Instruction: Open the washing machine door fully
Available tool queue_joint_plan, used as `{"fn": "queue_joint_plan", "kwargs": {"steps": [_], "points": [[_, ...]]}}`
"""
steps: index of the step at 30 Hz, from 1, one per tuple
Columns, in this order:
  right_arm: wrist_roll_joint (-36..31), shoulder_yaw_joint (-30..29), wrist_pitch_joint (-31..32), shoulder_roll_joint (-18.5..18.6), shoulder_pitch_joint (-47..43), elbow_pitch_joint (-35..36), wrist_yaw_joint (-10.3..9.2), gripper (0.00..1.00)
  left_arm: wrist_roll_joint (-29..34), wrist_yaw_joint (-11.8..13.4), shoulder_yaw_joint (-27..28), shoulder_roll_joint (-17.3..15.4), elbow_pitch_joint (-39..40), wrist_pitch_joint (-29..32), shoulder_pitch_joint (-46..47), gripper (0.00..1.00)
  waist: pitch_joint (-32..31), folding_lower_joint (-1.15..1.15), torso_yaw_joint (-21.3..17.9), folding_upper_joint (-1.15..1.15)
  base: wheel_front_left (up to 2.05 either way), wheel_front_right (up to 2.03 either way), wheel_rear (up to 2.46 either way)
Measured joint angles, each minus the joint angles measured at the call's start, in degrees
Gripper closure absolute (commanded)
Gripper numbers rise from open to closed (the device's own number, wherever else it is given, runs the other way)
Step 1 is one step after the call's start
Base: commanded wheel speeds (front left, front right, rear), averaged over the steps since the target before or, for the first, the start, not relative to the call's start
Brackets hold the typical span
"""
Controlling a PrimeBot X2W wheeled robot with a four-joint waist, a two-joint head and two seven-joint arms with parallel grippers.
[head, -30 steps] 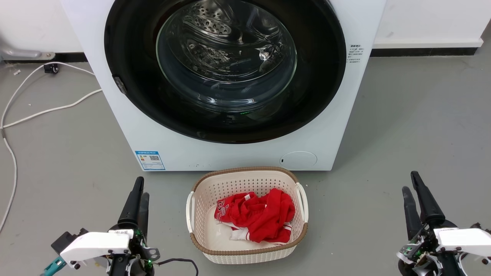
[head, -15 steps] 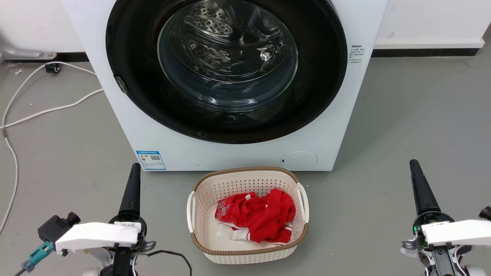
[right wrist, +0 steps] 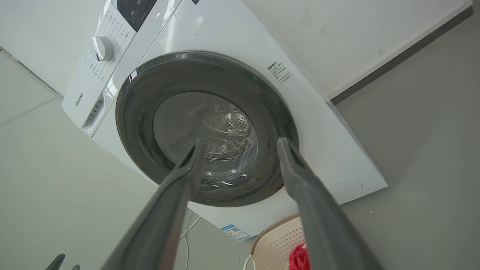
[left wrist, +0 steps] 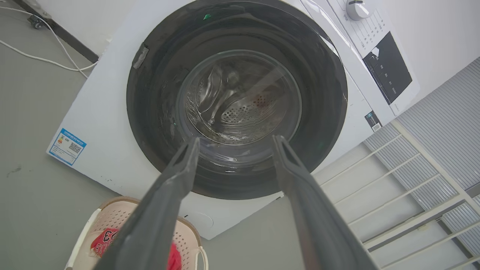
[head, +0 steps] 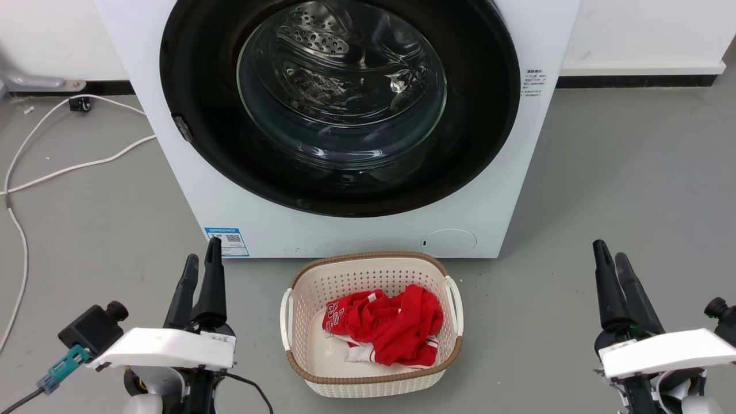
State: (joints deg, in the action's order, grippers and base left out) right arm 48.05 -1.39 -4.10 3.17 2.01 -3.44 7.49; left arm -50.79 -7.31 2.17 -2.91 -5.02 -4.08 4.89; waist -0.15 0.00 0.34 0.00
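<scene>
Straight ahead on the grey floor (head: 604,172): white front-loading washing machine (head: 230,213), with its large round glossy black washing machine door (head: 339,98), bulging clear glass bowl at centre, shut flush against the front. Perforated steel drum visible through the glass. Low on the front, blue label sticker (head: 227,241) at the left, small round hatch (head: 448,241) at the right. Just before the machine, between the two arms: cream perforated plastic basket (head: 296,322) with brown rim, holding a crumpled red garment (head: 391,325). At lower left, left gripper (head: 202,251), long dark fingers released and empty, parted wide in the left wrist view; points at the glass bowl, well apart from the door. At lower right, right gripper (head: 609,251), likewise released, grasping nothing, fingers spread, well short of the machine. Off to the left, white cable (head: 69,167) snaking across the floor.
</scene>
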Motion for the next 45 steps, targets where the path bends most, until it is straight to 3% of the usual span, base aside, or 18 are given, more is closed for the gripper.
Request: {"fn": "queue_joint_plan", "kwargs": {"steps": [8,17,45], "points": [[-10.1,0.5,-1.0,0.0,-0.9,0.0,0.00,0.00,11.5,0.8,-1.7,-0.6,0.4,-1.8,-0.5,0.00,-0.2,0.00,0.1,0.00,0.00,0.00,0.00],[-16.8,1.1,-1.0,0.0,-0.9,0.3,0.00,0.00,18.9,2.8,-3.4,-1.9,1.0,-3.2,-0.9,0.00,-0.3,0.00,0.2,0.00,0.00,0.00,0.00],[-34.2,1.8,-1.3,-0.1,-2.0,2.3,0.01,0.00,34.6,7.8,-7.2,-4.4,3.0,-7.3,-1.4,0.00,-0.3,0.00,0.4,0.00,0.00,0.00,0.00]]}}
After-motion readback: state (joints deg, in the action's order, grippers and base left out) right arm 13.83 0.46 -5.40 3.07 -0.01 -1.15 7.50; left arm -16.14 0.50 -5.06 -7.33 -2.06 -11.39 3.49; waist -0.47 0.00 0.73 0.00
